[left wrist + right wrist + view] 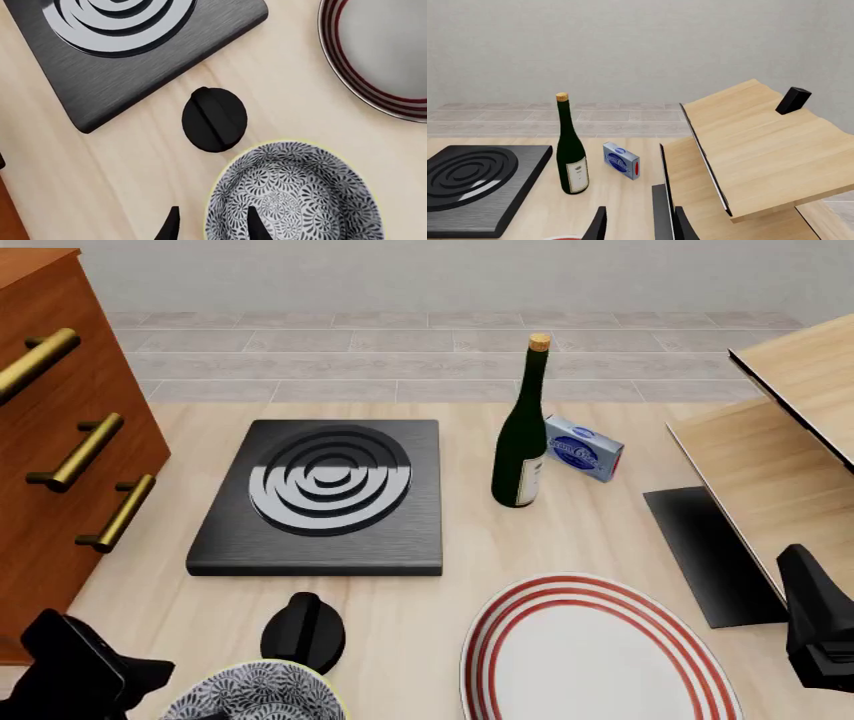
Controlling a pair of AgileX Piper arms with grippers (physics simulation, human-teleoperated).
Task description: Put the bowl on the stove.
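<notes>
Black-and-white speckles fill the lower part of my left wrist view: the bowl (297, 195) sits on the pale wooden table (133, 180), and my left claw (210, 225) is spread open with one fingertip (257, 225) over the bowl's inside and the other outside its rim, so the wall lies between them. I cannot tell whether either tip touches it. A small black knob (215, 119) lies just beside the bowl, between it and the stove (133, 60), whose corner and silver rings show beyond. A red-ringed plate (380, 55) sits off to one side, apart from the bowl.

From the front view, the bowl (260, 695) is at the near edge, left of centre, with the knob (304, 630) just behind it and the stove (320, 495) farther back. The left arm (74, 670) is beside the bowl. The plate (594, 650) lies to the right, and a green bottle (521, 430) and a small blue box (583, 448) stand behind it. Brown drawers (67, 440) line the left side; the right arm (821, 620) waits at the right edge.

Through the right wrist view, my right claw (637, 225) is open and holds nothing, facing the bottle (570, 155), the box (621, 160), the stove (474, 180) and a wooden shelf (760, 145).
</notes>
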